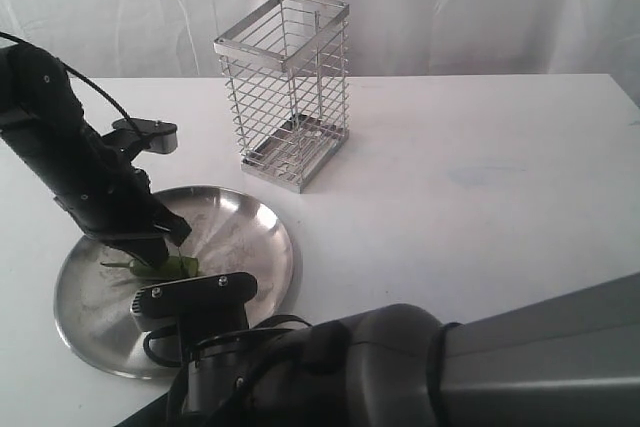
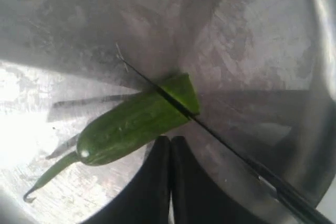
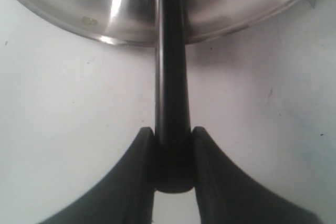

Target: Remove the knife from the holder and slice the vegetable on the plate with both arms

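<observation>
Knife (image 3: 170, 77): slim, all black. Its handle is clamped between the two fingers (image 3: 144, 150) of the right gripper (image 3: 173, 135), which grips it just outside the rim of the plate (image 3: 236, 3), above the white worktop (image 3: 68, 103). The blade runs in over the plate and lies edge-down across the vegetable (image 2: 126, 129) near its blunt end. The knife tip shows past the far side of the pepper.

Vegetable: glossy dark green chili, lying on its side on the plate's floor. Its thin curved stem (image 2: 52, 173) points away from the cut. A short wedge-shaped end piece (image 2: 184, 90) sits on the other side of the blade, right against it. It cannot be told whether that piece is fully severed.

Left gripper (image 2: 170, 141): fingers pressed together with nothing between them. The tips are just beside the chili's flank, on the stem side of the blade. Contact cannot be told.

Plate: wide, round, shallow, brushed steel. It rests on the worktop at the near left of the exterior view, under the left arm (image 1: 60, 147). The right arm (image 1: 400, 367) fills the foreground.

Holder (image 1: 285, 87): tall silver wire-grid basket. It stands upright on the worktop behind the plate and apart from it, before a white curtain (image 1: 450, 7).
</observation>
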{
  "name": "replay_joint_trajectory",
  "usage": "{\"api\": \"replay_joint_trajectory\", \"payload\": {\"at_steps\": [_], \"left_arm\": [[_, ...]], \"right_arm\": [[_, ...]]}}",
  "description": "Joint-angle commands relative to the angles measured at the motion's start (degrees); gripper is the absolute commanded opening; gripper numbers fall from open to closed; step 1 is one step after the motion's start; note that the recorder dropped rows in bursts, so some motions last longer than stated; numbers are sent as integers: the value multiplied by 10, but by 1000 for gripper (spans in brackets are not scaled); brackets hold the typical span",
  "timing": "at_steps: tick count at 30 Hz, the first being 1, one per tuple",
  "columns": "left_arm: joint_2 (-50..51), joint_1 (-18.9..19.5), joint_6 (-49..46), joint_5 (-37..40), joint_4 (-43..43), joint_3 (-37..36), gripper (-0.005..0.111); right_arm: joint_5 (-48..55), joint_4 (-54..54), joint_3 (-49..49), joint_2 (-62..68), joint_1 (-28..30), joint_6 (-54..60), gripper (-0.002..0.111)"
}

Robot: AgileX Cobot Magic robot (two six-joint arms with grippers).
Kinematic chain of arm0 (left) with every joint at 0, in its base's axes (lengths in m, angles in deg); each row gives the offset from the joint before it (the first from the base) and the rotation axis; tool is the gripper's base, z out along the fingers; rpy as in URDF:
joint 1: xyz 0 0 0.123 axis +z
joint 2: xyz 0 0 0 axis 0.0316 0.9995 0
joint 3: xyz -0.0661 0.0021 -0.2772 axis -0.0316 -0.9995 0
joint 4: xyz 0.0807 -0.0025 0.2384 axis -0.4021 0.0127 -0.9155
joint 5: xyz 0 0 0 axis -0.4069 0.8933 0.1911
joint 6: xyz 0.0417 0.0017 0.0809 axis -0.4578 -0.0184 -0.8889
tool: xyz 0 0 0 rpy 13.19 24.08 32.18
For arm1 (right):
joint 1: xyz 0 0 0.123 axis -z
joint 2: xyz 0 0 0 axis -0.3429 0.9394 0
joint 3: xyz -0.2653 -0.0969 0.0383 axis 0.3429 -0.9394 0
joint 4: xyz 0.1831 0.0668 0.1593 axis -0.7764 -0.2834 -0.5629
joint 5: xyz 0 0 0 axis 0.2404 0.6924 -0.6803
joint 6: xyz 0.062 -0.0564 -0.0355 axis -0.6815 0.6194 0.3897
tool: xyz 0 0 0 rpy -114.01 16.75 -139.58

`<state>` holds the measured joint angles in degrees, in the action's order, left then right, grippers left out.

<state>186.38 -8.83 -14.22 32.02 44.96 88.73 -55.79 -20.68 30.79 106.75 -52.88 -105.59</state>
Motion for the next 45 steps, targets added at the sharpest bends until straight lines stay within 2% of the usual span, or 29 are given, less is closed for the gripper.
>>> {"api": "replay_joint_trajectory", "payload": {"at_steps": [1, 14, 22, 31, 45], "left_arm": [[14, 2, -1, -18, 9, -5, 0], [60, 2, -1, -17, 12, -5, 0], [60, 2, 0, -27, 16, -5, 0], [60, 2, 0, -26, 26, -5, 0], [60, 2, 0, -16, 30, -5, 0]], "right_arm": [[-5, -4, 3, -8, 4, 8, 0], [0, -15, 3, -8, 4, 12, 0], [47, -156, 3, -21, 3, 144, 0], [40, -150, 13, -17, 21, 163, 0], [62, -236, 76, 28, 68, 311, 0]]}}
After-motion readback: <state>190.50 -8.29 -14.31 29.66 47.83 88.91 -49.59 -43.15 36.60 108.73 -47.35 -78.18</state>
